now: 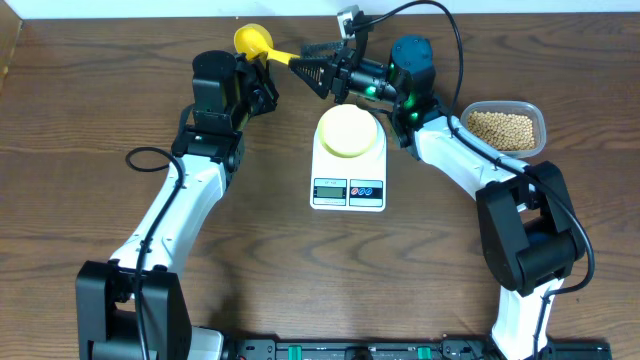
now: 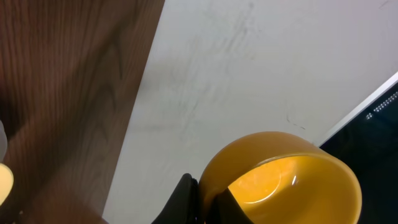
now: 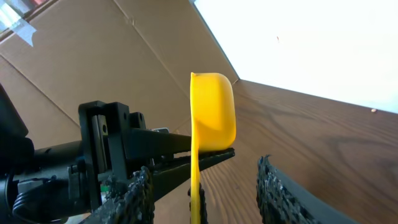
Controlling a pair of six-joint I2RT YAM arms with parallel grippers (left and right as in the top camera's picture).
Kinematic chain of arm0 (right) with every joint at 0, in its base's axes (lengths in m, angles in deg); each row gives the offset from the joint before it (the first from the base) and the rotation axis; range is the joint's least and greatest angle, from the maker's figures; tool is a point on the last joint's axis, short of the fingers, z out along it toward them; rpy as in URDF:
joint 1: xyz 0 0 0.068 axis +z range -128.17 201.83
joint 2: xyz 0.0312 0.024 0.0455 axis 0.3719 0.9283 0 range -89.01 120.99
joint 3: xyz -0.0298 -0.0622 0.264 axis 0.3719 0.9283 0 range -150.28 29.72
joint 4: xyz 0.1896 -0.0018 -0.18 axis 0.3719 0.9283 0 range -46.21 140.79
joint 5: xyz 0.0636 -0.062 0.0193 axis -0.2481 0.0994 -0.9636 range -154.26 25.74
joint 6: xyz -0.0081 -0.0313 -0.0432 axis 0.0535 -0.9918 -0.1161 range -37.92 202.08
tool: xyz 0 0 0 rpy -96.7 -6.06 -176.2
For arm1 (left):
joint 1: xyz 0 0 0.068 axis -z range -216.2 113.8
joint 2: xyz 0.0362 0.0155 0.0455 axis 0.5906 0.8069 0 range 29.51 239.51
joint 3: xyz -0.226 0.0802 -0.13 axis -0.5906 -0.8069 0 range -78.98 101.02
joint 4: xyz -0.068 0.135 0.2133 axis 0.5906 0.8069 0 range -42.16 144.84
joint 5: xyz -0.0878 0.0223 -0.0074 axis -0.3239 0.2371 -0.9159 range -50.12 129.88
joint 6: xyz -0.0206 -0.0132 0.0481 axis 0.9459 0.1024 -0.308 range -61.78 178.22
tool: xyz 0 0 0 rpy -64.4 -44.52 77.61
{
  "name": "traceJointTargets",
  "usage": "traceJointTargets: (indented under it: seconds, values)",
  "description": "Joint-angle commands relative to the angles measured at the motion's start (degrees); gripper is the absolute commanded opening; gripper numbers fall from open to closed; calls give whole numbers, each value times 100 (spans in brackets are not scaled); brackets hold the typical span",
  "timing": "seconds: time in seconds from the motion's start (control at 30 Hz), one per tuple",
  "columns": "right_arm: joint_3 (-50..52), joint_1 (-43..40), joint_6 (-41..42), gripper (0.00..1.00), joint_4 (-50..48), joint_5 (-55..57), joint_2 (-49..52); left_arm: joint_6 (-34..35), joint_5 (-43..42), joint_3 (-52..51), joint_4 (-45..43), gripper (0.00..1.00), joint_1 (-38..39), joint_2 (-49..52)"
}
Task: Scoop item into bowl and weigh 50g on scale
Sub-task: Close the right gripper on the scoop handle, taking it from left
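Note:
The pale-yellow bowl (image 1: 348, 131) sits on the white scale (image 1: 348, 188) at mid-table. The tan beans (image 1: 502, 129) lie in a clear container at the right. My left gripper (image 1: 270, 68) is shut on a yellow scoop (image 1: 254, 41) at the back of the table, just below its cup, which looks empty in the left wrist view (image 2: 292, 186). My right gripper (image 1: 305, 62) is open, with its fingers on either side of the scoop's handle (image 3: 198, 186) and apart from it. The left gripper (image 2: 208, 199) and the right gripper (image 3: 205, 167) also show in their own wrist views.
The clear plastic container (image 1: 538, 112) stands right of the scale, beside the right arm. A white wall runs along the table's back edge (image 2: 205, 81). Cardboard (image 3: 81, 62) shows behind the left arm in the right wrist view.

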Motion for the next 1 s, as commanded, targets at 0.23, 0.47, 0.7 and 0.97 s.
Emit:
traceJointTargets:
  seconds: [0.23,0.47,0.7,0.97]
  values:
    - [-87,133,13,42,-61,66,39,367,28,131,-9,8,101,-81]
    - [-87,144,15,26,-59,22,39,367,31,131,-4,8,195,-81]
    - [-87,138,13,11,-59,17,39,367,33,131,24,8,195,-81]
    - [-87,-42,15,1,-61,20,39,271,33,131,282,8,195,-81]
